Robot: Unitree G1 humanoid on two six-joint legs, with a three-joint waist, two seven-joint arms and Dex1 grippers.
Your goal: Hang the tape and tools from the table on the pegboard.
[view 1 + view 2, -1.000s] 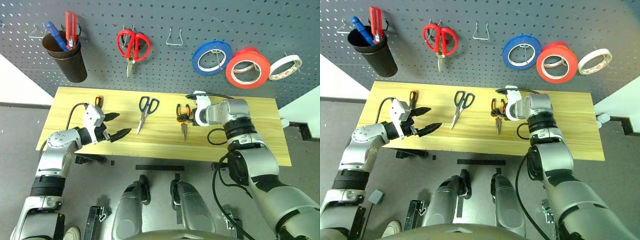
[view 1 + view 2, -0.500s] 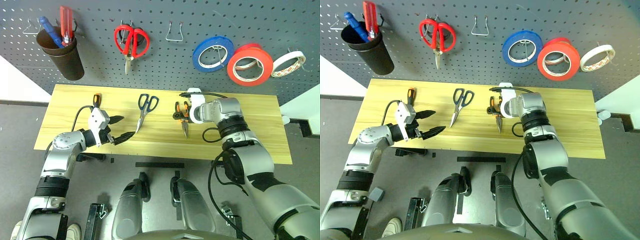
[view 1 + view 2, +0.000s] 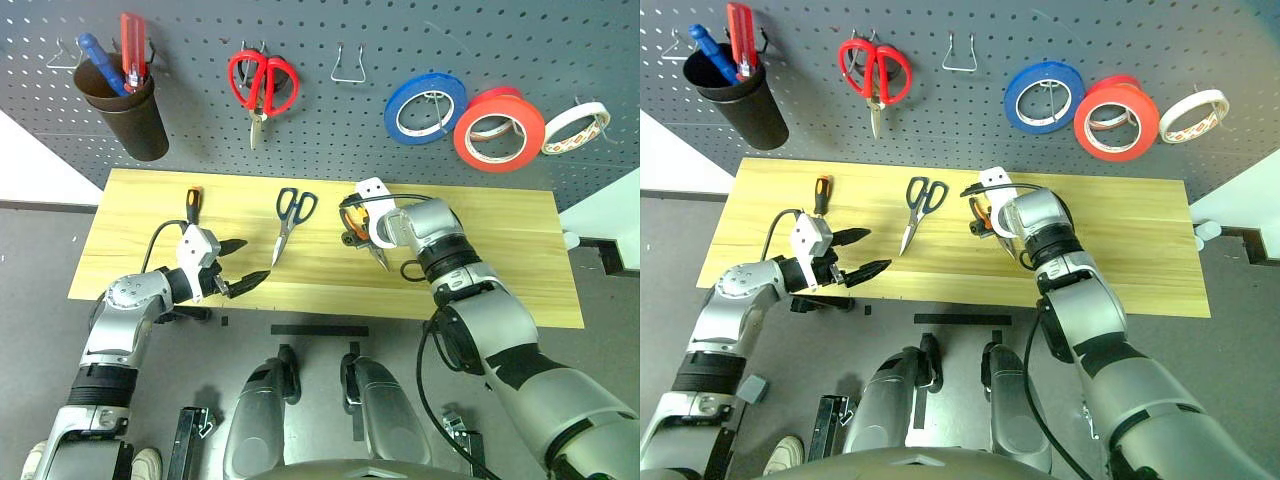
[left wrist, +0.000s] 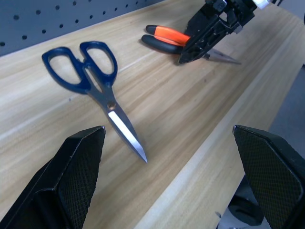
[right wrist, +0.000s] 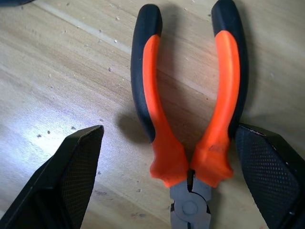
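The orange-and-black pliers (image 5: 188, 124) lie flat on the counter (image 3: 500, 260), directly under the right claw (image 5: 181, 186), whose fingers are spread wide to either side of the two handles without touching them. The pliers' long axis is seen to run along the claw's own pointing line, handles leading away and the pivot nearest the claw, so a closing squeeze across both handles is judged possible. The left claw (image 3: 240, 267), also spread and empty, hangs well apart from the pliers, nearer the dark-handled scissors (image 3: 289, 222).

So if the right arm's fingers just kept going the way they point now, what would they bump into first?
Most likely the pliers: the open right gripper points down at their orange-and-black handles, which lie flat on the table between the fingers.
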